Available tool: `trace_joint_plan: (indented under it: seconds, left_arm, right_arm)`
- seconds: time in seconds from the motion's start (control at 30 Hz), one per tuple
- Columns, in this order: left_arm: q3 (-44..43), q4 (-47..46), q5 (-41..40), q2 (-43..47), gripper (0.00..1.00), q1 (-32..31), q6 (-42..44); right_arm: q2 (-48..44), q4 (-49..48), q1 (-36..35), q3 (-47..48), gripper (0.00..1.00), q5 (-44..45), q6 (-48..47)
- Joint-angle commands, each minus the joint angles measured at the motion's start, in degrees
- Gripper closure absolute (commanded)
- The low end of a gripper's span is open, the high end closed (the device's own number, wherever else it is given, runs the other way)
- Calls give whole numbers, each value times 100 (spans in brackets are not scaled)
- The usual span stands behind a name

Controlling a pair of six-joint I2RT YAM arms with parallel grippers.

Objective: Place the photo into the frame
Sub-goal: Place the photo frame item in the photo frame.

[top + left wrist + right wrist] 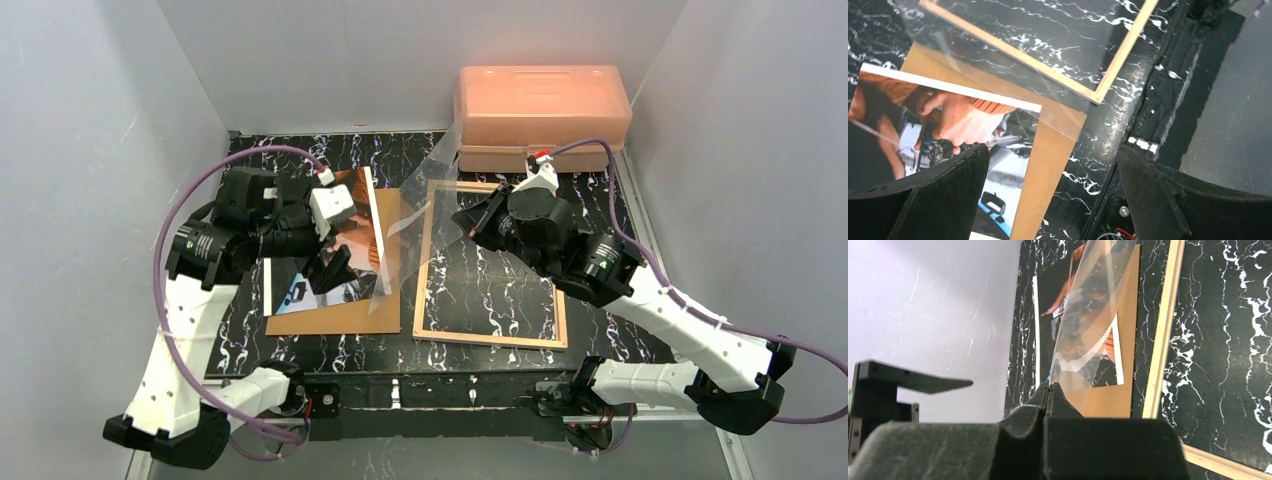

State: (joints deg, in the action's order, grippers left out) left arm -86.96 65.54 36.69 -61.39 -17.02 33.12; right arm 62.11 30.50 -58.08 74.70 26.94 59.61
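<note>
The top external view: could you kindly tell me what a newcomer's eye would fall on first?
The clear pane, pinched in the shut right claw and held up at a slant, catches the eye first, mid-table. Left of it the photo lies on a brown backing board under the open left claw; right of it the frame lies empty.

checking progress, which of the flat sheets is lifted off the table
The clear pane, pinched in the right gripper; the photo and backing board lie flat.

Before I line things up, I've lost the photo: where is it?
In the top view the photo lies on the brown backing board, left of the frame, beneath the left claw.
</note>
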Motion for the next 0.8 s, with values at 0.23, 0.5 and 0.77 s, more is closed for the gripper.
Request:
trace_joint_plan:
  seconds: [0.23,0.5,0.77]
  left_arm:
    - [854,-847,-1691,898,6,-1926,-781]
    - [1044,-1500,-2631,788,14,-2272,-784]
    - [1579,-2080,-2817,582,17,-2486,-745]
  right_arm:
    - [302,-1166,26,416,99,181,784]
    - [455,-1678,26,395,99,72,1232]
    - [659,-1828,22,561,99,-75,1365]
